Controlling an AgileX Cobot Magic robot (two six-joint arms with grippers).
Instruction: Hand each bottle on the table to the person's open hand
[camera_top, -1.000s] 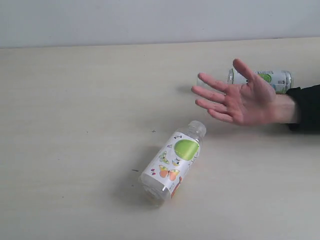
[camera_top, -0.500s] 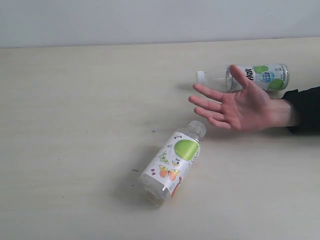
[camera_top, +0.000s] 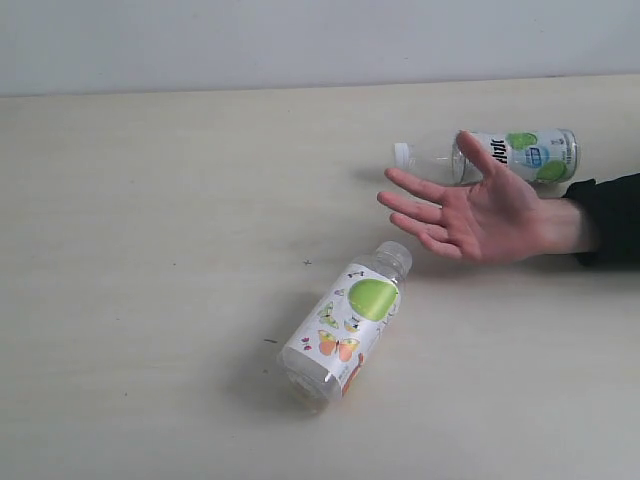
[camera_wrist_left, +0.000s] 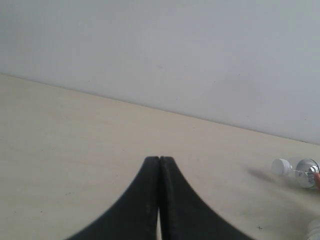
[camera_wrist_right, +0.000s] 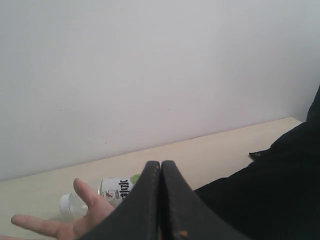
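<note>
Two clear bottles lie on their sides on the pale beige table. One with a green-apple and butterfly label lies near the front middle. The other, with a white cap and green-and-white label, lies at the back right, also seen as the far bottle and its cap end. A person's open hand hovers palm up between them, fingers pointing left; the hand shows in the right wrist view too. My left gripper and right gripper are both shut on nothing, and neither appears in the exterior view.
The person's black sleeve enters from the right edge and fills much of the right wrist view as a dark sleeve. A pale wall runs along the table's back edge. A few tiny dark specks mark the tabletop.
The person's hand has dropped slightly toward the front and steadied, uncovering the back-right bottle, which has rolled so its label faces differently. The front bottle has not moved.
</note>
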